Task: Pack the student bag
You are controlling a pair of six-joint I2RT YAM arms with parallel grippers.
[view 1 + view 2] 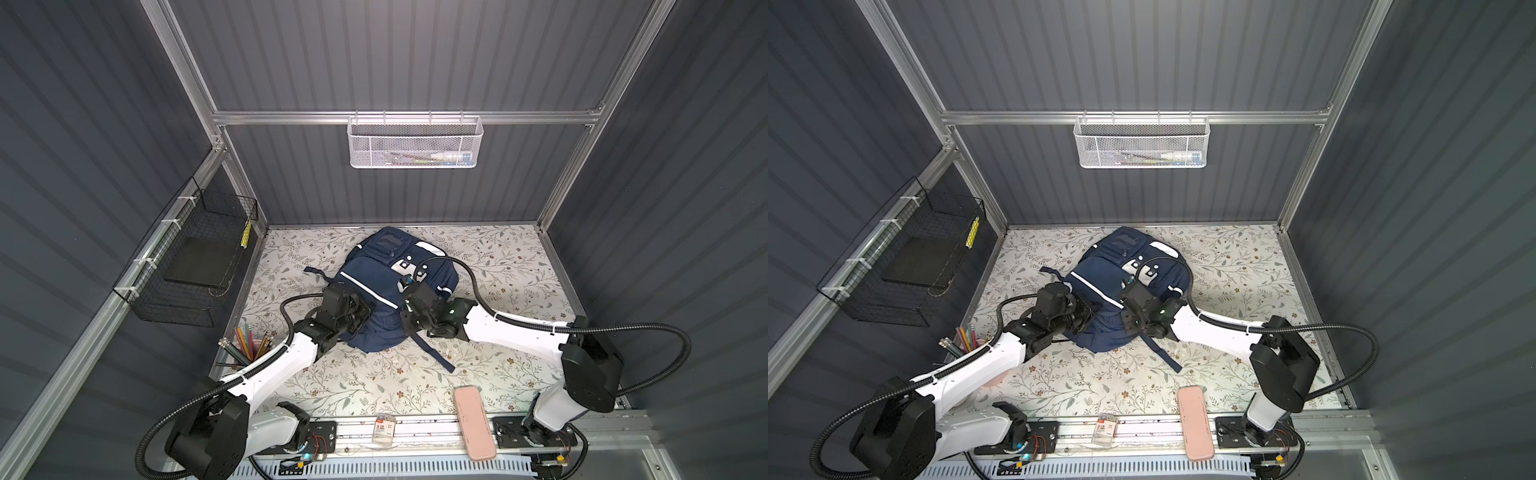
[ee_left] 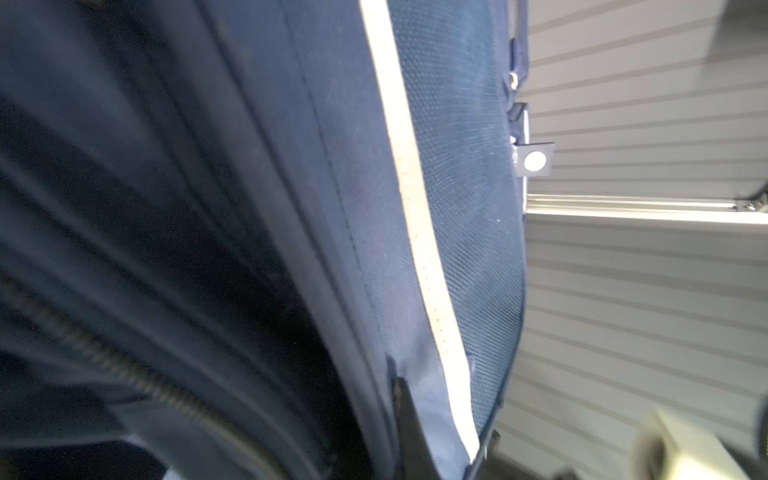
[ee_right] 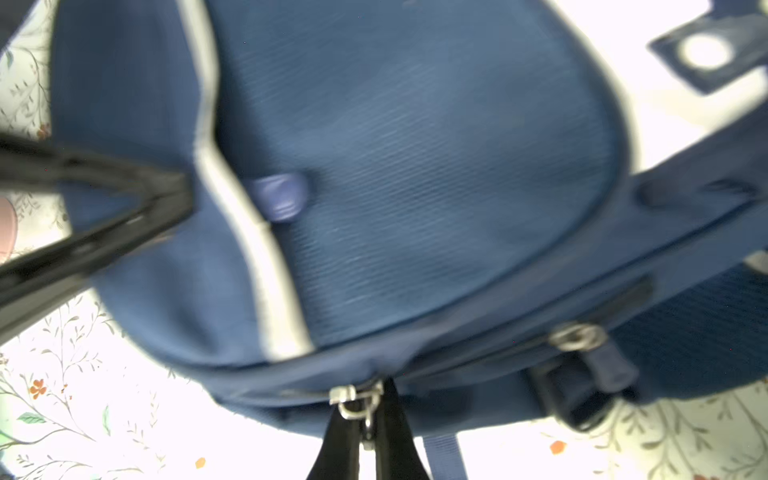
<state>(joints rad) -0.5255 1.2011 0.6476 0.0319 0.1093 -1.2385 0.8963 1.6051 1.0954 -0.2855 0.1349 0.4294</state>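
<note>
Bag (image 1: 376,282) flat on counter (image 1: 374,386). Left tool (image 3: 183,194) pinched tight on bag side fabric. Right tool (image 3: 366,424) clamped on zip pull (image 3: 353,405).

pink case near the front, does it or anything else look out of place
Yes. The pink case lies askew, half off the floral mat and across the front rail. A small clear packet also sits on that rail.

top views: even, sharp | wrist views: blurred | tablecloth (image 3: 124,415) overexposed
</note>
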